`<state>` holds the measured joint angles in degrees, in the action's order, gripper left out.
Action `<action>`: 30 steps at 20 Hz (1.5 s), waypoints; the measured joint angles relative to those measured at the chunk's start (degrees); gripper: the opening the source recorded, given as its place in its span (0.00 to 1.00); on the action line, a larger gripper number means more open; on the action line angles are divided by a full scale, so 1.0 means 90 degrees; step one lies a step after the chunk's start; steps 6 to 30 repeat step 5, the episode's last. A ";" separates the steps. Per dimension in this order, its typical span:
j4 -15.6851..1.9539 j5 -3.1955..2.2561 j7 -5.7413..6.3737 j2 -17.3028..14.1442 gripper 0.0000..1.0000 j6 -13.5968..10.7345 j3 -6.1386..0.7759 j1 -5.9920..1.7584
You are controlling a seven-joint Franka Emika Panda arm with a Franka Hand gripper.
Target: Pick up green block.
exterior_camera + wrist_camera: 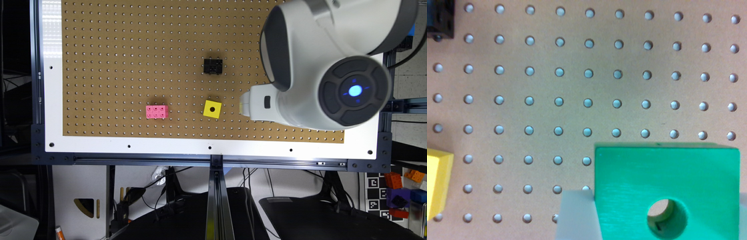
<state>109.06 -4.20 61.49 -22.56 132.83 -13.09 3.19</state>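
Blocks: one green block [667,185], three others.

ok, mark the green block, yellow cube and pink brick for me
green block [667,180]: wrist view, top face above its round hole.
yellow cube [212,109]: exterior view, top face at the hole.
pink brick [157,112]: exterior view, middle of the studded top.

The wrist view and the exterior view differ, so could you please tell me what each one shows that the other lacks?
Wrist view alone: the green block with its round hole, a pale finger against its side. Exterior view alone: the pink studded brick, the white frame and the arm's white body. Both: the yellow cube, the black block and the pegboard.
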 joint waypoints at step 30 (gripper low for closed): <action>-0.0003 0.0006 0.0019 0.0251 0.00 -0.0209 -0.0008 0.0000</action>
